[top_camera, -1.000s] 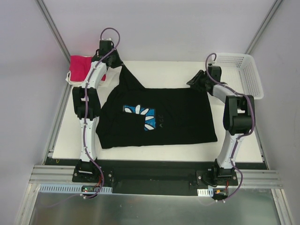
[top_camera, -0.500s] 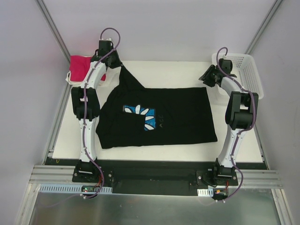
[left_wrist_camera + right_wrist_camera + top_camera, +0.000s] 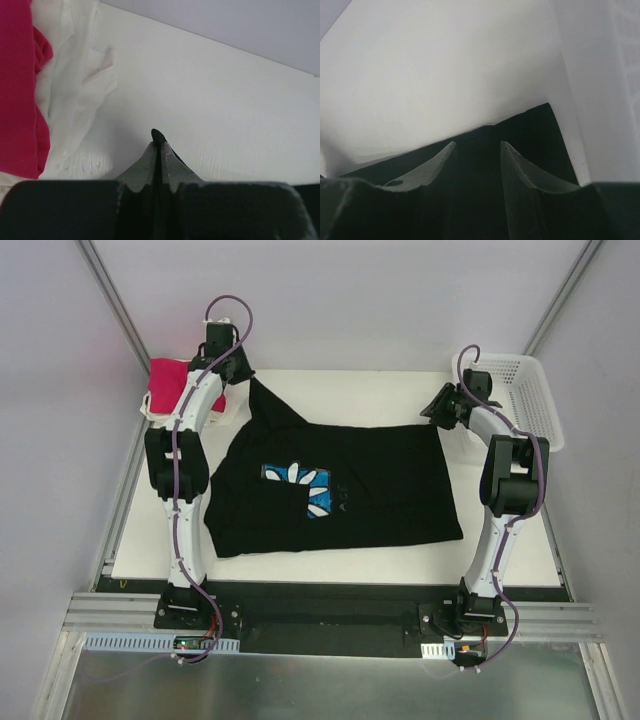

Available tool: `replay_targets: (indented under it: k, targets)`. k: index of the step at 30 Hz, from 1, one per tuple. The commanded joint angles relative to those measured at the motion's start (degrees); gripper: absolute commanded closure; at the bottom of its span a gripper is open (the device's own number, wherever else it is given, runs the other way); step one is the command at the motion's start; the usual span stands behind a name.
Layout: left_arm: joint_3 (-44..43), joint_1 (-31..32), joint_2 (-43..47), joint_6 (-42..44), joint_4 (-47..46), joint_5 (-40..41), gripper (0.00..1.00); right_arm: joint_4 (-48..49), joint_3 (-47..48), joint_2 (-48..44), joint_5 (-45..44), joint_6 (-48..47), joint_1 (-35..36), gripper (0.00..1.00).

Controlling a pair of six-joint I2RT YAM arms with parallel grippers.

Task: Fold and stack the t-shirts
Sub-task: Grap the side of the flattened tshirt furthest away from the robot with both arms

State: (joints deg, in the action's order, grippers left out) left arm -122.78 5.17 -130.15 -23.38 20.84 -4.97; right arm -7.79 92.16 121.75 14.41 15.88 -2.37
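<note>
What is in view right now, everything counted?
black shirt: one, black with blue-white print, spread over mid-table.
pink shirt: one, pink, table's far left edge.
white cloth: count unclear, white, beside the pink shirt.
basket: one, white, far right.
table: one, white, under it all.
left gripper: one, black, shut on the black shirt's far left corner.
right gripper: one, black, open above the black shirt's far right corner.

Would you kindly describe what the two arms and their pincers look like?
The left arm and right arm share white links and black joint housings, each trailed by a purple cable. The left pincer and right pincer have pale grey, curved fingers tapering to points, set in black bodies.
</note>
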Motion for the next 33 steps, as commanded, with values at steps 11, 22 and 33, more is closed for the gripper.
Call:
replay_targets:
  k: [11,22,33]
  targets:
    - [0.79,-1.57,8.15,0.70,-1.07,10.59,1.00,1.90,-2.78,-4.33,1.06,-0.85,0.00,0.58]
    - [2.11,-1.74,8.42,0.35,-1.50,9.19,1.00,-2.66,9.25,5.15,-0.79,-2.52,0.44,0.57]
    - [3.51,-1.74,7.89,-0.62,-2.12,7.78,1.00,-9.17,24.91,15.44,-1.85,-3.84,1.84,0.56]
